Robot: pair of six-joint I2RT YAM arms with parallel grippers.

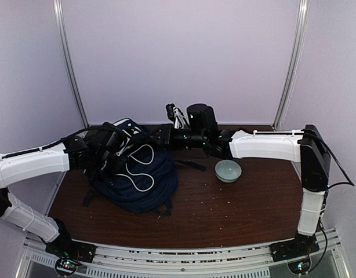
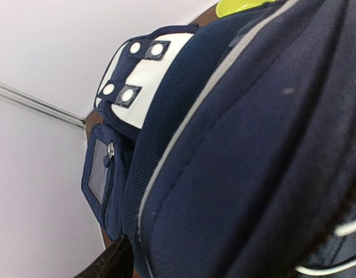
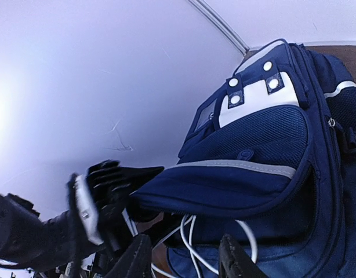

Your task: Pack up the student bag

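While on table (image 1: 224, 214), student bag (image 1: 140, 182) between left fingers (image 3: 117, 176).

The bag (image 1: 137, 179) lies on the left half of the table (image 1: 224, 214), with a cable (image 1: 144, 168) on it. The bowl (image 1: 228, 170) stands right of it, apart.

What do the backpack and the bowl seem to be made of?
The student bag: navy woven fabric, matte, with visible mesh weave and stitched seams. The bowl: probably glazed ceramic, pale with a soft sheen; plastic cannot be excluded.
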